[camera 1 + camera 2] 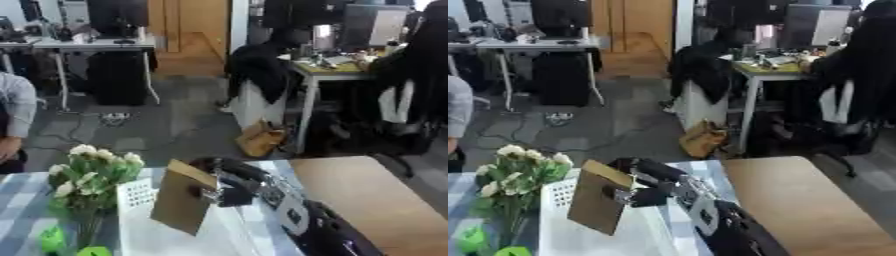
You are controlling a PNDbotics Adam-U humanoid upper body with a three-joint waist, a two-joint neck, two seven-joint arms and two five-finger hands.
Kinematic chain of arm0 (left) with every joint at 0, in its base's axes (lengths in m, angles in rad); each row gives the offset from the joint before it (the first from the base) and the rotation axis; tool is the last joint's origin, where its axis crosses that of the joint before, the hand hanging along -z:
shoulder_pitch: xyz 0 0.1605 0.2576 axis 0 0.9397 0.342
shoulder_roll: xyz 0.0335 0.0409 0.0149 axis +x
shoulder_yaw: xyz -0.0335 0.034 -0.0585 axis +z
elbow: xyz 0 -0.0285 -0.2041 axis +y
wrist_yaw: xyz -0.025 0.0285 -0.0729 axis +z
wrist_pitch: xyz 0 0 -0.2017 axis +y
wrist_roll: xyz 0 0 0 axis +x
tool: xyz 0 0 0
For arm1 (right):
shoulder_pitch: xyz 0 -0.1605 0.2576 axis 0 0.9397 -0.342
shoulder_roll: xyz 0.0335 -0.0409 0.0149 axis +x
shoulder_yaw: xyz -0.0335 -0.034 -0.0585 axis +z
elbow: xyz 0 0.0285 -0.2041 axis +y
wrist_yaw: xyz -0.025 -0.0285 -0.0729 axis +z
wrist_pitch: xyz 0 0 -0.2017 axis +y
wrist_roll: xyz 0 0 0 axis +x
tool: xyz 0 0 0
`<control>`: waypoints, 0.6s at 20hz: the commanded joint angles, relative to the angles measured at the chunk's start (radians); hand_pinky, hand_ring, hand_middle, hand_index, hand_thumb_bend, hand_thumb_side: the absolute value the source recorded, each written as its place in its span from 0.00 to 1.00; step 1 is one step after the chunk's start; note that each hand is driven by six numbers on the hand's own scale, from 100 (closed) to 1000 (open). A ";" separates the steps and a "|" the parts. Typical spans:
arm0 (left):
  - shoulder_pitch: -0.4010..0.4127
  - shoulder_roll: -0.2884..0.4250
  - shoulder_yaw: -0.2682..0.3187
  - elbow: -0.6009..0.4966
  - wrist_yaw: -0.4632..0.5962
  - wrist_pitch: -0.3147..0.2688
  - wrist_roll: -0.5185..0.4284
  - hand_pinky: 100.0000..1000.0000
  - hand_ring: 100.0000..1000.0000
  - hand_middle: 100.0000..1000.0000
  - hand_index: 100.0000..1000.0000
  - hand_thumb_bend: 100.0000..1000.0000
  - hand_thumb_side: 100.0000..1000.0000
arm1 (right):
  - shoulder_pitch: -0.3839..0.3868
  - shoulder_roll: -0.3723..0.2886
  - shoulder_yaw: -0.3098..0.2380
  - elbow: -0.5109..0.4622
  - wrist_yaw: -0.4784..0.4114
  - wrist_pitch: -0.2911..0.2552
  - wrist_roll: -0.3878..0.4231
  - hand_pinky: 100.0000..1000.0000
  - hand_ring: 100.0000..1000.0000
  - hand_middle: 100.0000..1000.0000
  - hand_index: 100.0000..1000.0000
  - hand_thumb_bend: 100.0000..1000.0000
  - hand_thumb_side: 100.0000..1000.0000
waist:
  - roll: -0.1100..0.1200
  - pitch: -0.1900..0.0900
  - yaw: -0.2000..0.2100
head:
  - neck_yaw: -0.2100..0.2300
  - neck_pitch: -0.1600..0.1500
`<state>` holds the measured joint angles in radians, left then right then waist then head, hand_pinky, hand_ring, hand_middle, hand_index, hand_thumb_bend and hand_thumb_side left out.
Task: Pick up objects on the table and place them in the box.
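An office is stretching away behind a table (815, 200) of bare wood on the robot's right and a blue checked cloth (22, 200) on its left. The robot's right arm (710, 215) is reaching in from the lower right across a white perforated box (557, 197), which is standing at the near edge just beside a bunch of white flowers (92, 172). The right hand (636, 195) is pinching a brown carton (597, 202), fingers curled onto its right edge, and is holding it tilted in the air over the box, its lower corner hanging above or just inside the opening; which of the two cannot be told. The left hand is not showing in either view. The carton is looking close to release, but, held only by one edge, it could swing or slip as the fingers let go. Tilted as it is, a corner could catch the box's rim and tip it out onto the cloth, or the arm could brush the flowers nearby.
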<state>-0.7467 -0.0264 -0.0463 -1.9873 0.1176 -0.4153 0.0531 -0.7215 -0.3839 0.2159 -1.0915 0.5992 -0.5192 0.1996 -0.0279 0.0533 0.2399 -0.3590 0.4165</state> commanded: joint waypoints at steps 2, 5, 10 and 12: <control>-0.024 -0.002 -0.004 -0.013 -0.002 -0.004 -0.001 0.76 0.96 0.88 0.99 0.00 0.75 | -0.033 -0.041 -0.016 -0.007 0.045 -0.016 -0.050 1.00 1.00 1.00 1.00 0.09 1.00 | -0.013 0.010 0.002 | -0.012 -0.018; -0.033 -0.009 -0.004 -0.013 -0.005 -0.009 -0.001 0.76 0.96 0.88 0.99 0.00 0.75 | -0.051 -0.067 -0.023 0.020 0.193 -0.032 -0.129 1.00 1.00 1.00 1.00 0.13 1.00 | -0.014 0.019 0.008 | -0.029 -0.030; -0.043 -0.013 -0.005 -0.013 -0.007 -0.013 -0.001 0.76 0.96 0.88 0.99 0.00 0.75 | -0.058 -0.069 -0.034 0.090 0.381 -0.055 -0.252 1.00 1.00 1.00 1.00 0.21 1.00 | -0.017 0.032 0.014 | -0.045 -0.047; -0.045 -0.014 -0.006 -0.013 -0.007 -0.014 -0.002 0.76 0.96 0.88 0.99 0.00 0.75 | -0.060 -0.067 -0.037 0.111 0.427 -0.062 -0.286 1.00 1.00 1.00 1.00 0.32 1.00 | -0.017 0.036 0.016 | -0.047 -0.050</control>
<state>-0.7678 -0.0355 -0.0466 -1.9872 0.1140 -0.4256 0.0519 -0.7567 -0.4212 0.1920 -0.9857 0.9896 -0.5772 -0.0594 -0.0321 0.0872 0.2543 -0.4015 0.3813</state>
